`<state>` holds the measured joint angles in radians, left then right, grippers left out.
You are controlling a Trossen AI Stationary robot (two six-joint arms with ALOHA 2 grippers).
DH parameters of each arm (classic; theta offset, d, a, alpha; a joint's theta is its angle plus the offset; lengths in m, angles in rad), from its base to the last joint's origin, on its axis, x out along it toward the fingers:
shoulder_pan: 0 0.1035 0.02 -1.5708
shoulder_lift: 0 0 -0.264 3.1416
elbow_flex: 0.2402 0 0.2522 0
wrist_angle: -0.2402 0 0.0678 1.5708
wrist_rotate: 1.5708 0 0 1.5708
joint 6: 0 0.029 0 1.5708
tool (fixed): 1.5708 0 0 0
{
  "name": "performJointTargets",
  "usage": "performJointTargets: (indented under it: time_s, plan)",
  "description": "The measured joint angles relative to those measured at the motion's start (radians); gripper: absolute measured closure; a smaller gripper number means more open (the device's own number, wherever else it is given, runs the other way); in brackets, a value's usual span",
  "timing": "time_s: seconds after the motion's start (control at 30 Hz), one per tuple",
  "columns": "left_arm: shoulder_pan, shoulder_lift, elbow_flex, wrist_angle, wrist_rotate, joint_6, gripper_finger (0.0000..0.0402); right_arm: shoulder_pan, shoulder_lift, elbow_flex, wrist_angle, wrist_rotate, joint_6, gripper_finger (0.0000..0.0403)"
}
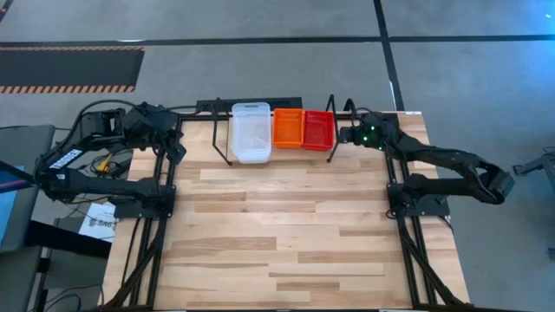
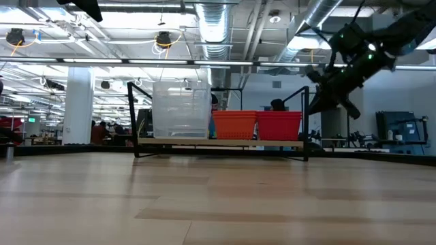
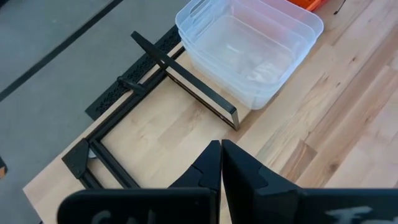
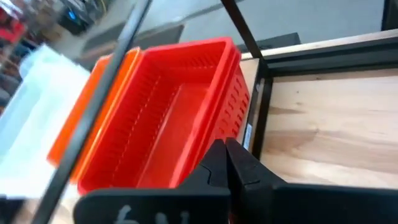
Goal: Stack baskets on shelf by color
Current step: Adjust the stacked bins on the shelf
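Baskets: three stacks stand side by side on the shelf at the far edge of the table. The clear stack is at the shelf's left end, the orange stack in the middle, the red stack at the right end. Neighbouring stacks touch or nearly touch.
Clear stack: taller than the two coloured ones in the low view; the left wrist view shows at least two nested bins.
Red stack: the right wrist view shows nested rims, with the orange stack pressed against its far side.
Shelf: a low black wire rack on thin legs; its left part beyond the clear stack carries nothing.
Right hand: just beside the shelf's right end, close to the red stack but apart from it. Its fingers are pressed together, holding nothing. In the low view it hangs tilted above the table, higher than the shelf's board.
Right arm: reaches from its base on the table's right side up toward the shelf, bent at the elbow.
Left hand: left of the shelf, well apart from the clear stack, fingers closed on nothing.
Left arm: folded back over the table's left edge, away from the shelf.
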<state>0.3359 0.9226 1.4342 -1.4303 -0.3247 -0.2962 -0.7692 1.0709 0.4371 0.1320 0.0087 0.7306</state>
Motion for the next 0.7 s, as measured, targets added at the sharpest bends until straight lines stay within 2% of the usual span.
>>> performJointTargets:
  time_s: [0.2,0.37,0.53,0.7]
  plan:
    - [0.0,0.0,0.0,0.0,0.004,0.0,0.0401,0.016,-0.137,0.169,-0.283,-0.003,-0.085,0.0403]
    - [0.0,0.0,0.0,0.0,-0.002,0.0,0.0401,0.127,-0.192,0.335,-0.277,-0.006,-0.145,0.0403]
    - [0.0,0.0,0.0,0.0,-0.003,0.0,0.0401,0.26,-0.085,0.504,-0.265,-0.007,-0.22,0.0403]
    - [0.0,0.0,0.0,0.008,-0.003,0.005,0.0401,0.303,0.146,0.691,-0.384,-0.026,-0.315,0.0403]
